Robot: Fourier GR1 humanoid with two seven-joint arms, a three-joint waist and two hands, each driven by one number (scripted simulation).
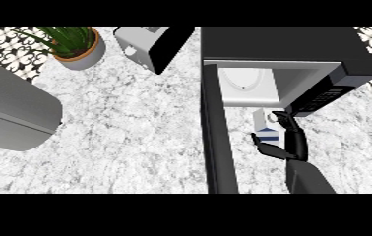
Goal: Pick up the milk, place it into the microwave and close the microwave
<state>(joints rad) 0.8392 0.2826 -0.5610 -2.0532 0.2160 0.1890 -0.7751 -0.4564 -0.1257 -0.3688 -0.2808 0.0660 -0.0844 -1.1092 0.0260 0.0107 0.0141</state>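
Observation:
A white milk carton with a blue band (263, 125) stands just in front of the open microwave (291, 48). My right hand (283, 141) is open beside the carton, fingers reaching round it but not yet closed, leaving its lower part in view. The microwave's white inside (251, 85) shows, and its dark door (218, 132) swings out toward me, left of the carton. My left hand is nowhere in the head view.
A potted green plant (73, 45) stands at the back left of the marble counter (131, 132). A toaster (152, 45) sits beside the microwave. A grey rounded object (25, 112) lies at the left edge.

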